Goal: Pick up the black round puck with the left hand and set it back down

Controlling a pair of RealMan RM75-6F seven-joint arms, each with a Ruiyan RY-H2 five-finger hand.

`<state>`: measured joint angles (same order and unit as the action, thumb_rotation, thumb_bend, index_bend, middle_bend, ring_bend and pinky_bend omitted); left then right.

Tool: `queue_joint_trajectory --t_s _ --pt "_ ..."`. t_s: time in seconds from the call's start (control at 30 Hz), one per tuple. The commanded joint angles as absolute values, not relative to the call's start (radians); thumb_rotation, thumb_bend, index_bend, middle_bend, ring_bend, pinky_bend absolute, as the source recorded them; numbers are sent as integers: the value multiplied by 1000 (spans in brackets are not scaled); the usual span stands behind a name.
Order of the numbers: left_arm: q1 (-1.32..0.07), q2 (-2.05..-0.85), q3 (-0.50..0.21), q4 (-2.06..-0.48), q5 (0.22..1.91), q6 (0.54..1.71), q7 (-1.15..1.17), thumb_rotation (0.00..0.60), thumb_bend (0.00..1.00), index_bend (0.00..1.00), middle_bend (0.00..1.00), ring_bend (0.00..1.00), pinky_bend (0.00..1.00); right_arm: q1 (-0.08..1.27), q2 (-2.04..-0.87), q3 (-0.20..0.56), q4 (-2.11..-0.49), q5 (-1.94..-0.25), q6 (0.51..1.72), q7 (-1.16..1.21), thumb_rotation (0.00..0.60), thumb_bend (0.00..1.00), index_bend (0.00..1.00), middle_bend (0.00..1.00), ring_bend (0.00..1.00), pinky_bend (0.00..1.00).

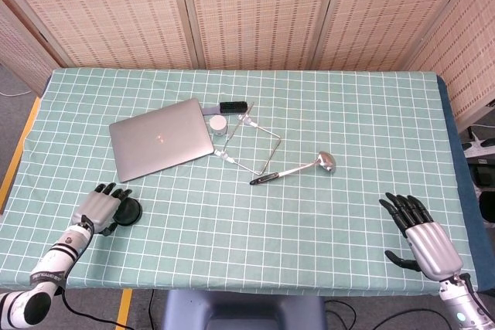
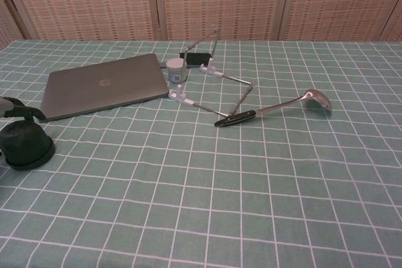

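The black round puck [image 1: 128, 212] [image 2: 25, 146] stands on the green checked cloth near the table's front left corner. My left hand [image 1: 100, 205] is just to its left, fingers close together with their tips reaching past the puck's far side. In the chest view only the left hand's dark fingertips [image 2: 27, 113] show at the left edge, just above the puck's top; whether they touch it is unclear. Nothing is held. My right hand [image 1: 421, 232] lies open, fingers apart, at the front right, visible only in the head view.
A closed grey laptop [image 1: 161, 138] [image 2: 103, 85] lies behind the puck. Further right are a small white jar [image 1: 220, 125], a black brush [image 1: 233, 107], a bent wire frame [image 1: 259, 149] and a metal ladle [image 1: 298, 168]. The table edge [image 1: 93, 291] runs close in front.
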<state>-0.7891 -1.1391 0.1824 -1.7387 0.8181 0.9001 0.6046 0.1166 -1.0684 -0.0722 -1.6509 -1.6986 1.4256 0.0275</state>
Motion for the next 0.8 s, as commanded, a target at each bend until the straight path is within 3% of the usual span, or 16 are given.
queue_joint_trajectory --t_s 0.03,0.2,0.33,0.8 --pt "-779 -1153 176 -1720 838 902 595 600 380 132 184 54 154 117 -1069 -73 -1651 -1699 1424 28 600 118 0 0 0 0" --pt "-754 -1188 164 -1678 878 928 584 600 370 353 368 172 217 118 -1068 -72 -1652 -1695 1420 27 600 117 0 0 0 0" --pt "-741 -1207 154 -1655 900 935 577 600 370 442 451 217 229 118 -1068 -73 -1652 -1694 1417 26 600 118 0 0 0 0" --pt "-704 -1168 114 -1716 954 967 535 600 366 485 501 255 248 118 -1067 -75 -1658 -1693 1414 26 600 118 0 0 0 0"
